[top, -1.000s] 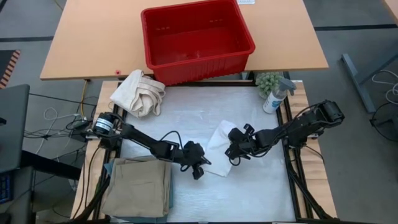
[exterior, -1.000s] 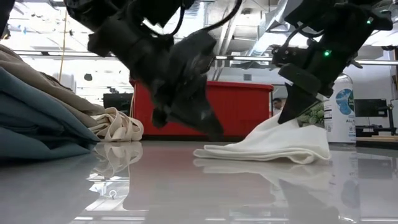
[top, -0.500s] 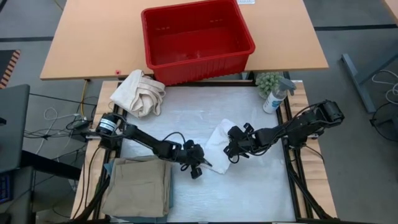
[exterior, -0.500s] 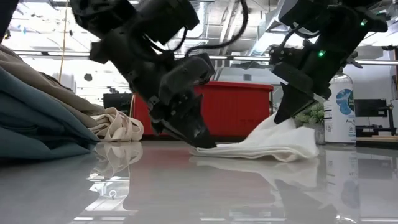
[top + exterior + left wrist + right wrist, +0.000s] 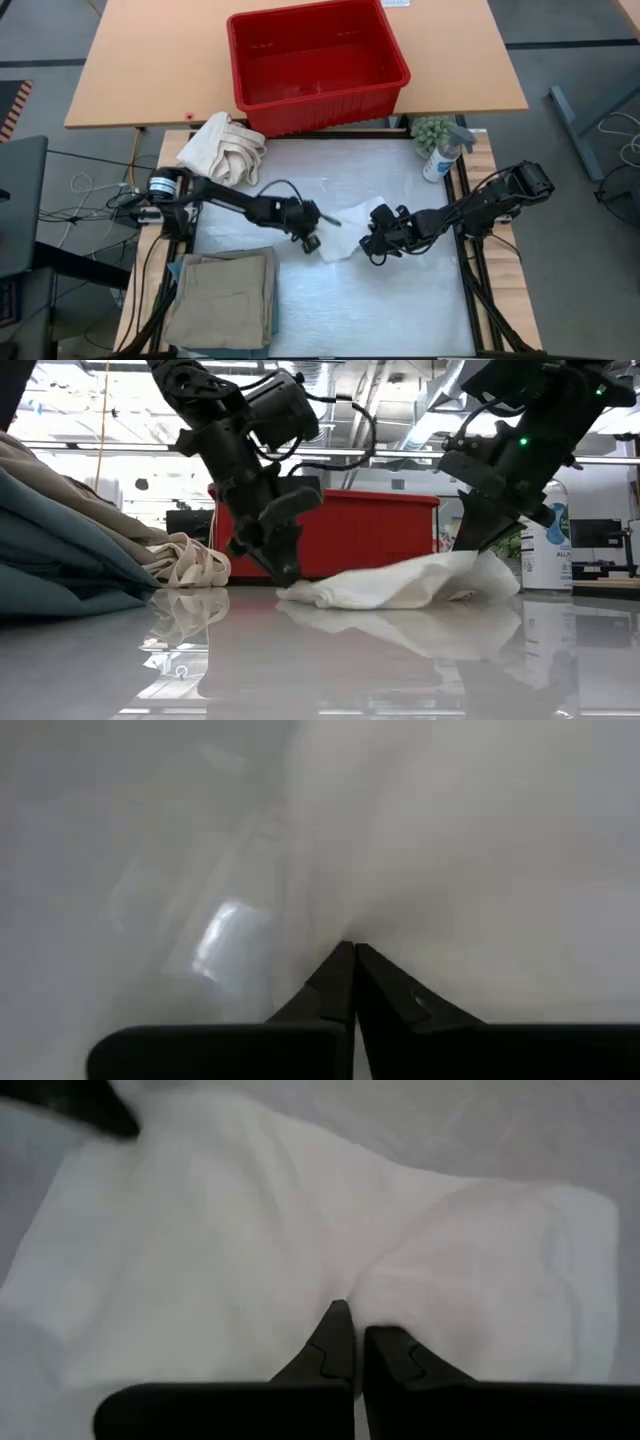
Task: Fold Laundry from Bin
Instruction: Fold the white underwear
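High view: small white cloth (image 5: 352,228) spread at mid-table between 2 grippers, 1 at each side, likely to stretch it flat for a fold. Left gripper (image 5: 314,228) at the cloth's left edge, right gripper (image 5: 374,243) on its right part. Red bin (image 5: 315,62) well apart on the wooden table behind, no laundry seen inside. Tan trousers (image 5: 222,298) folded at the near left corner atop a teal garment (image 5: 176,268), parked clear of the working area. Cream bundle (image 5: 222,148) beside the bin's near left corner.

Low view: cloth (image 5: 395,582) lifted slightly on the side under the right gripper (image 5: 478,545), sagging to the table toward the left gripper (image 5: 285,572).

Left wrist view: fingers (image 5: 335,982) pressed together; whether cloth sits between them cannot be told.

Right wrist view: fingers (image 5: 335,1342) closed on a pinch of white cloth (image 5: 240,1240), puckered at the tips.
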